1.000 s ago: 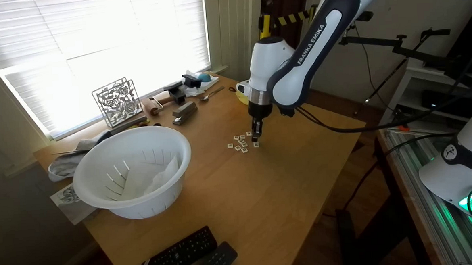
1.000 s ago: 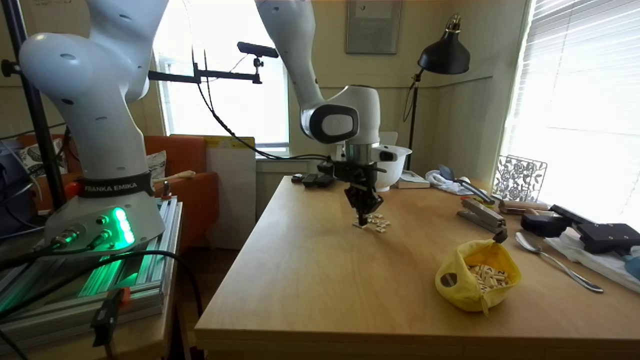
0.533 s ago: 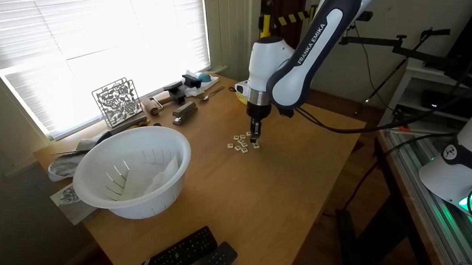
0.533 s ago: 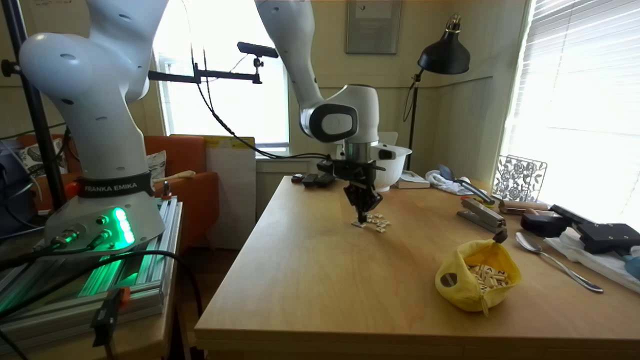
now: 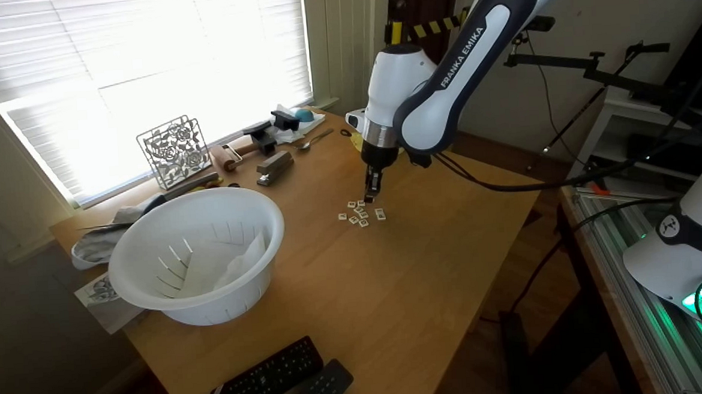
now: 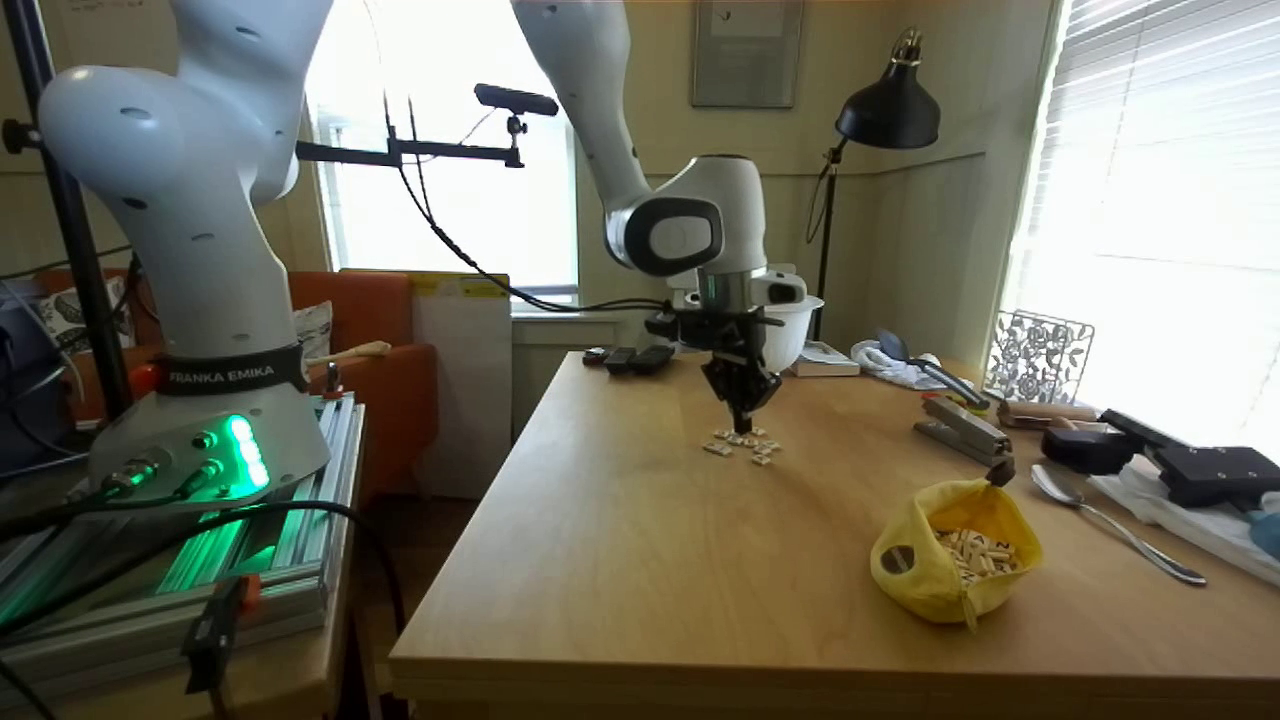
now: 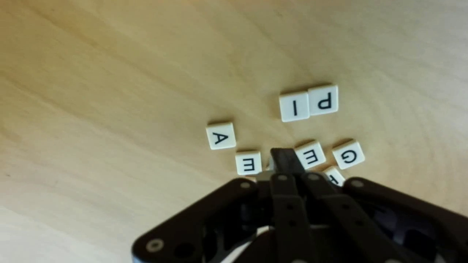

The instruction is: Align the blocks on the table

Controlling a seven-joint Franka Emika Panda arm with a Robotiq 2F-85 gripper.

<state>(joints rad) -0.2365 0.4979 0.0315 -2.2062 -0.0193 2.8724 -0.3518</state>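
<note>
The blocks are small white letter tiles lying flat on the wooden table (image 5: pixel 332 294). In the wrist view, the I tile (image 7: pixel 294 106) and the P tile (image 7: pixel 323 100) lie side by side, touching, with a slight offset. This pair also shows in both exterior views (image 5: pixel 379 214) (image 6: pixel 717 449). The A tile (image 7: pixel 221 136), an E tile (image 7: pixel 248 163), another E tile (image 7: pixel 310 155) and the G tile (image 7: pixel 348 154) lie scattered and turned. My gripper (image 7: pixel 287 159) is shut, seemingly on nothing, above the scattered tiles, and hides some. It also shows in both exterior views (image 5: pixel 370 199) (image 6: pixel 742 430).
A white bowl (image 5: pixel 195 196) and black remotes (image 5: pixel 270 375) stand on the table. A yellow pouch (image 6: pixel 925 570) holds more tiles. A stapler (image 6: pixel 962 430), a spoon (image 6: pixel 1120 525) and a metal rack (image 5: pixel 174 152) lie along the window side.
My gripper has risen a little and moved off the tile pair toward the scattered tiles. The touching pair now shows uncovered.
</note>
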